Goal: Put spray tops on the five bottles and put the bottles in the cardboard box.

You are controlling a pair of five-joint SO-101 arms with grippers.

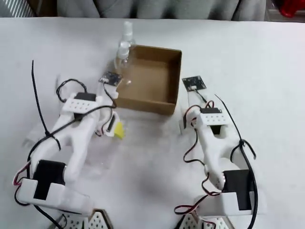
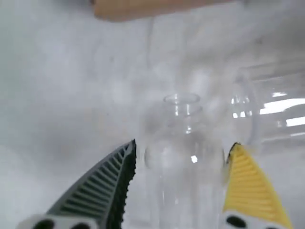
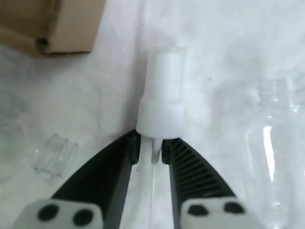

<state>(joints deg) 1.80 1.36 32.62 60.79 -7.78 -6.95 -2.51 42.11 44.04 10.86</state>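
A clear bottle (image 2: 183,119) with an open neck and no top stands between the grey and yellow fingers of my left gripper (image 2: 185,145), which is shut on its body. This gripper (image 1: 116,128) sits just in front of the cardboard box (image 1: 172,71), near its left corner. My right gripper (image 3: 152,139) is shut on the thin stem of a white spray top (image 3: 162,86), whose head points away from the fingers. It is (image 1: 184,122) by the box's front right corner. Two bottles with spray tops (image 1: 125,47) stand in the box's left rear corner.
A second clear bottle (image 2: 274,107) lies beside the held one. Another topless bottle (image 3: 274,152) rests on the white table near the spray top. Loose black cables run along both arms.
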